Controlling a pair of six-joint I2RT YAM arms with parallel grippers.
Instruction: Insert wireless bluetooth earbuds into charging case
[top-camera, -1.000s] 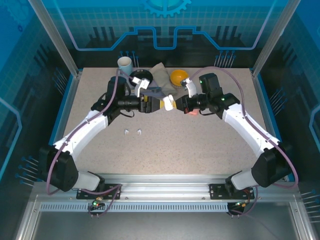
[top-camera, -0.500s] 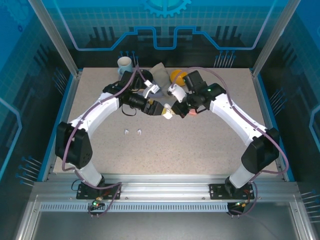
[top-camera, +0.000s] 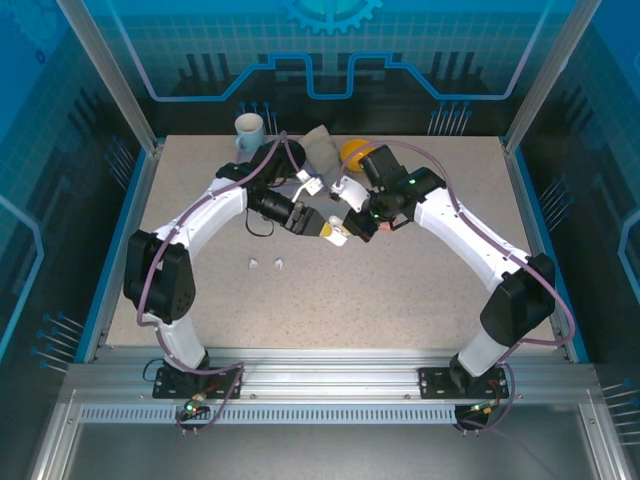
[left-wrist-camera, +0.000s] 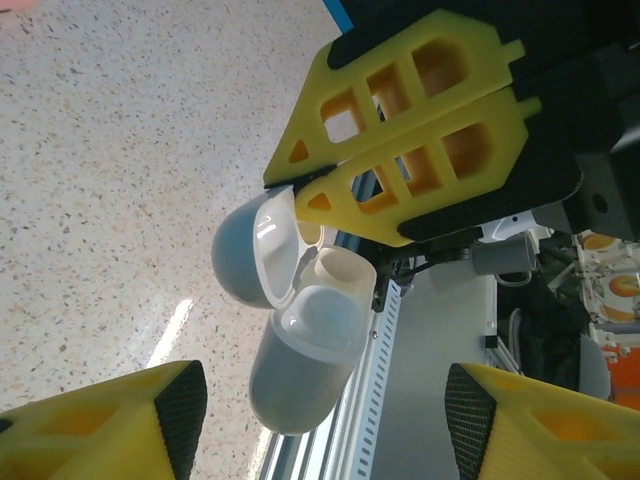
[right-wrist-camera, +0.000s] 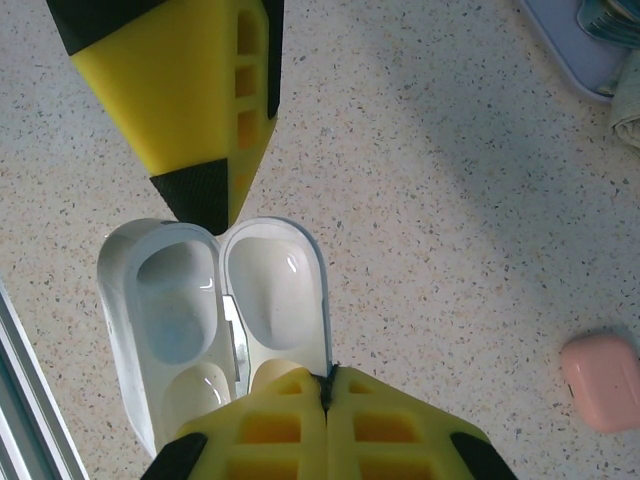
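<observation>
I'm clamping the right gripper (right-wrist-camera: 327, 378) on the lid rim of the white charging case (left-wrist-camera: 300, 365), lifting it open so its wells are facing the right wrist camera, while the left gripper (left-wrist-camera: 325, 405) is spread wide and empty. The white earbuds (top-camera: 279, 264) are lying on the table (top-camera: 420, 300), close together.

Bottom end of the open white glossy plastic charging case (right-wrist-camera: 215, 300) is tucked behind the right gripper (right-wrist-camera: 327, 385)'s yellow fingers and runs off the lower edge of its wrist shot, and the rounded pink plastic case (right-wrist-camera: 603, 382) off to that gripper's right gets clipped by the frame too. The left gripper (top-camera: 316, 223)'s own fingers (left-wrist-camera: 110, 425) are chopped by the bottom of its wrist view. From the top camera the two tiny white earbuds (top-camera: 278, 264) just nearside of it are small, but clear enough to make out.
</observation>
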